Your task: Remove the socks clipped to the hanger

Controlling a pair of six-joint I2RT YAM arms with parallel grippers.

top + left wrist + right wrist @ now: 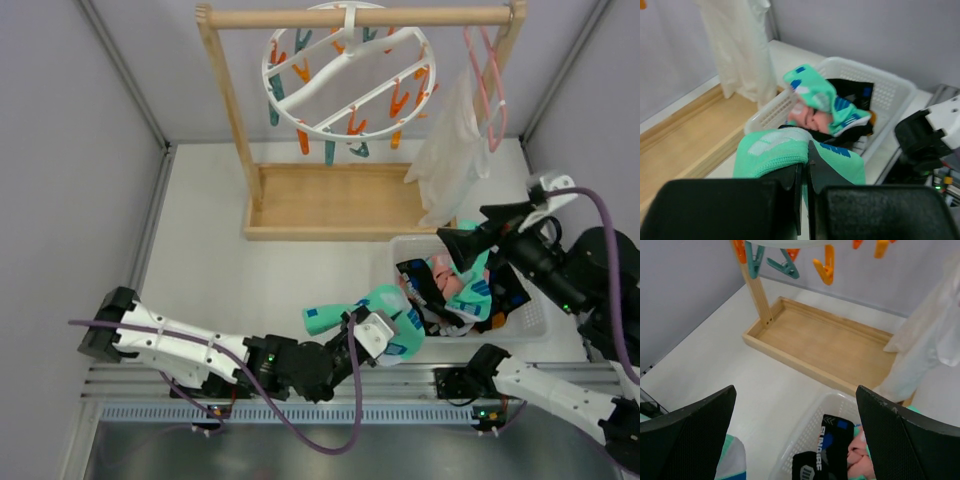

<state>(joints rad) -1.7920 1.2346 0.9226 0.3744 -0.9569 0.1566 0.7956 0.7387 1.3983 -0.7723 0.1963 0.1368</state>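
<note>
Just starting: the round white plastic hanger point(347, 75) shows no socks. My left pincer point(805, 165) squeezes a teal sock point(772, 150) just beside the white basket point(535, 318) of socks point(462, 292); my right pincer point(795, 392) hangs open.

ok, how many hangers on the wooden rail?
2. The round white clip hanger hangs at the middle; the pink wire hanger hangs at the right end, carrying a white garment. None looks hidden.

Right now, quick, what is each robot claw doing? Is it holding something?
Left gripper: shut on a teal fabric sock with white and blue patches.
Right gripper: open, holding nothing.
</note>
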